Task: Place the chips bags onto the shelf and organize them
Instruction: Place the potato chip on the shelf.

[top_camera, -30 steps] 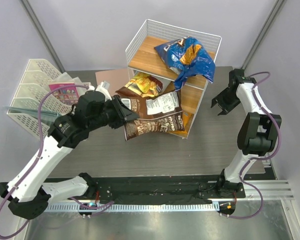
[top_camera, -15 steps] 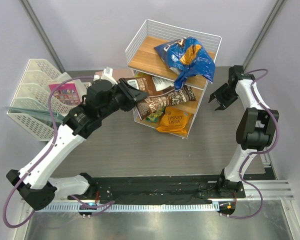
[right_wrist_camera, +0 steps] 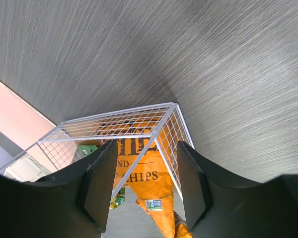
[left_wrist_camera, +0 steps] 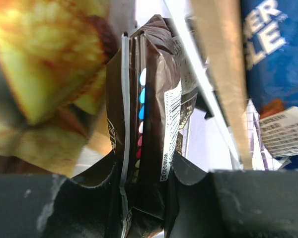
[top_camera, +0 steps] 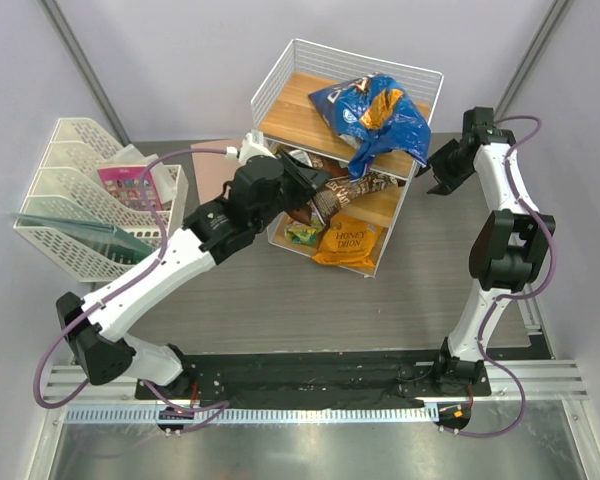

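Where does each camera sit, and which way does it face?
Top external: above and behind the robot, looking down on the shelf; both arms show.
Left wrist: along the left gripper, shut on the dark brown bag.
Right wrist: down past the open right gripper at the orange Honey Dijon bag.
Shared: top external also shows both bags.

The tall white wire shelf (top_camera: 268,85) is thin coated metal wire, smooth to the eye. Its light-brown boards (top_camera: 292,108) look like matt wood. The dark brown crinkly chips bag (left_wrist_camera: 154,114) is creased glossy film with a flat sealed seam. The blue crumpled chips bag (top_camera: 375,115) and the orange flat chips bag (right_wrist_camera: 149,178) show the same shiny film. The grey table top (right_wrist_camera: 198,54) has a brushed, streaked finish. The white mesh file tray (top_camera: 55,185) is plastic. The fingers (right_wrist_camera: 97,183) of the right gripper (right_wrist_camera: 146,146) are matt black.
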You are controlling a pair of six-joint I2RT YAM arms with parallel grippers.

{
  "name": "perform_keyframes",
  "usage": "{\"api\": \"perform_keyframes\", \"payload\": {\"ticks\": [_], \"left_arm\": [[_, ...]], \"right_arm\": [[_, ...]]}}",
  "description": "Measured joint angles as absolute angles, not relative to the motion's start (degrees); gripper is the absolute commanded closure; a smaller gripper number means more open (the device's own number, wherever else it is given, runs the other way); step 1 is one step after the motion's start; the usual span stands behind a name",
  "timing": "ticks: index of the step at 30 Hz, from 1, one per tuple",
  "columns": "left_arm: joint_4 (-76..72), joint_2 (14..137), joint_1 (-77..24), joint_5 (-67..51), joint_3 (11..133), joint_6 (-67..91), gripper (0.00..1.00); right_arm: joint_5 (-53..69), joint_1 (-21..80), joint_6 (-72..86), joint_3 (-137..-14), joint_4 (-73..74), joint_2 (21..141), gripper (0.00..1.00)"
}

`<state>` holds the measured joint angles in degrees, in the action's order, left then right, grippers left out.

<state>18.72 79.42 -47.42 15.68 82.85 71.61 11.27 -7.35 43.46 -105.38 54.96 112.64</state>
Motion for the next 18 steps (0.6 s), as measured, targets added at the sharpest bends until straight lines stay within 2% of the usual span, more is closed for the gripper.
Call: {"api": "perform_keyframes", "payload": {"ticks": [9, 18], "left_arm": [[20.8, 83.85, -54.22, 30.0, 89.82, 71.02, 1.0], [21.89, 94.52, -55.81, 33.87, 97.51, 68.6, 1.0]], "right_arm": [[13.26, -7.35, 43.9, -103.42, 53.8, 112.66, 0.44], [15.88, -7.35, 44.77, -98.7, 51.88, 112.66, 0.43]]}}
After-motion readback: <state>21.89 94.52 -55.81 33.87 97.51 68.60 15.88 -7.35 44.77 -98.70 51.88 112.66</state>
